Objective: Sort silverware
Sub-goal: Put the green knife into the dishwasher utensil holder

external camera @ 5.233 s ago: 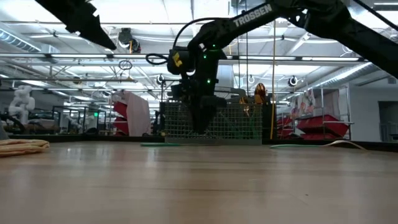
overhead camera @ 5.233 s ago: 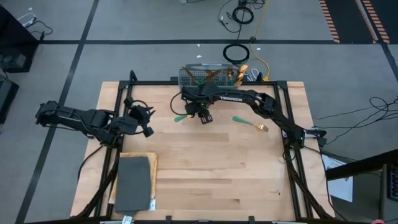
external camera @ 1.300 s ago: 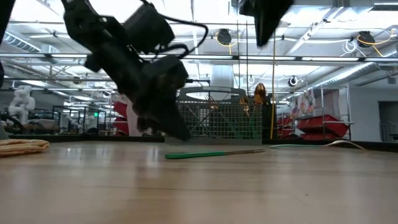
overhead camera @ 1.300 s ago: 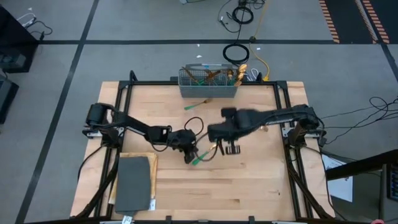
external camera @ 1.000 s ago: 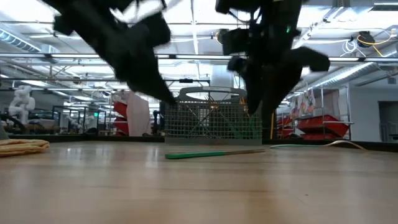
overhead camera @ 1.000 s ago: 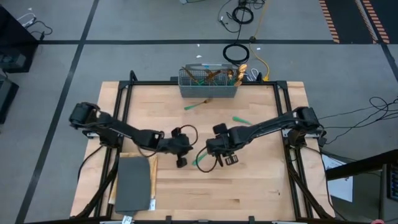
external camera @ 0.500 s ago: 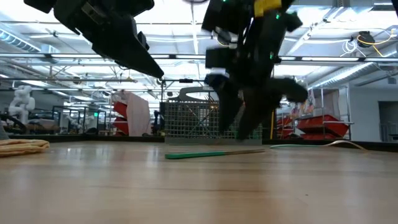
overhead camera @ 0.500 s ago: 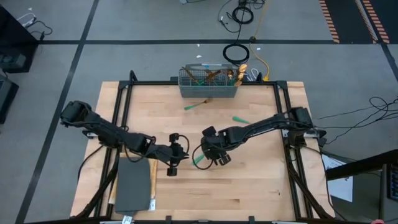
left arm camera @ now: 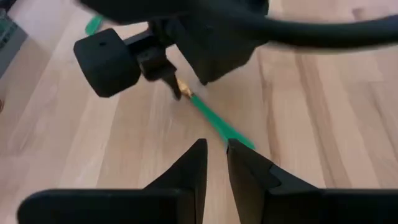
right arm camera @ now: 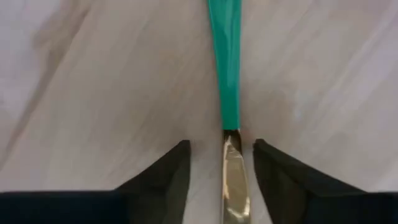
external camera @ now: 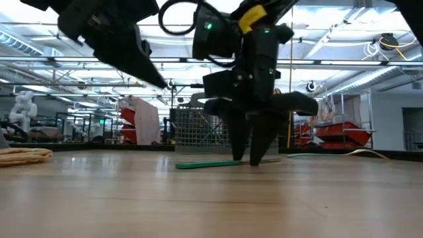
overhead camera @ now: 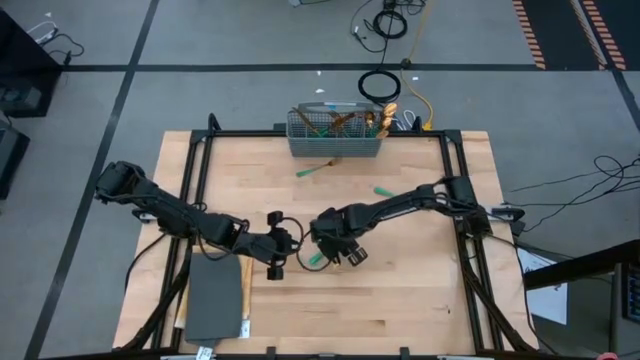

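A knife (overhead camera: pixel 318 258) with a gold blade and a teal handle lies flat on the wooden table near its middle. My right gripper (overhead camera: pixel 331 250) is down over it, open. In the right wrist view its fingers stand on either side of the gold blade (right arm camera: pixel 233 180) with gaps on both sides, while the handle (right arm camera: pixel 225 62) runs away ahead. In the low view the right gripper (external camera: pixel 253 155) reaches down to the table. My left gripper (overhead camera: pixel 275 262) hovers just left of the knife, with only a narrow gap between its fingers (left arm camera: pixel 216 146). It points at the knife's handle (left arm camera: pixel 214 121).
Two more teal-handled pieces lie on the table farther back, one (overhead camera: pixel 318 168) in front of the caddy and one (overhead camera: pixel 386 192) to the right. The grey mesh caddy (overhead camera: pixel 335 140) at the far edge holds several pieces. A dark grey mat (overhead camera: pixel 215 295) lies near left.
My right gripper has moved toward the table's near edge and come down over the knife until its fingers straddle the blade. My left gripper has moved toward the near edge too. The knife has been set down where it lies.
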Controlling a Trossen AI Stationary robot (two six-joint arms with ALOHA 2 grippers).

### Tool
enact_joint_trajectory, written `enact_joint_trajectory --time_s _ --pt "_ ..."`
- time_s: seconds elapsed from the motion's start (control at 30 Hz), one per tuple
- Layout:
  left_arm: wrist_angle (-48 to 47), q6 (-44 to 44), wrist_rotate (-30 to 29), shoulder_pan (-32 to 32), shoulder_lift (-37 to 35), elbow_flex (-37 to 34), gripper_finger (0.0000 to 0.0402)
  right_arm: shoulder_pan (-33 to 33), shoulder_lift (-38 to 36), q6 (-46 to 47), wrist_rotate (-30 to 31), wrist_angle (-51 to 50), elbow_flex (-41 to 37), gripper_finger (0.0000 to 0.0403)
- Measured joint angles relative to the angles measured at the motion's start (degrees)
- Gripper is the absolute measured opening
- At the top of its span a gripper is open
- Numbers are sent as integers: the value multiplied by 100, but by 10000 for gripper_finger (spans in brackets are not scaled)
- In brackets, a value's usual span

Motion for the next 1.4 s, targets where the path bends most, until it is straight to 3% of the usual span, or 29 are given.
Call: enact_joint_trajectory --time_s 0.17,0.37,0.9,1.2,1.4 --pt "-430 -204 -66 -13 0 1 70 -275 321 -321 -552 -187 180 104" --pt "-760 -353 -274 -81 0 1 70 -377 450 -55 -536 -146 225 14" --pt "-1236 -360 -1044 -283 -55 1 70 -183 -154 1242 -296 -251 127 1" --pt "-1688 -421 -1577 -466 -572 1 70 -188 -670 1528 198 -449 148 3" --pt "-2499 -1027 -2238 -673 -991 3 70 -463 -722 1474 330 -48 159 2"
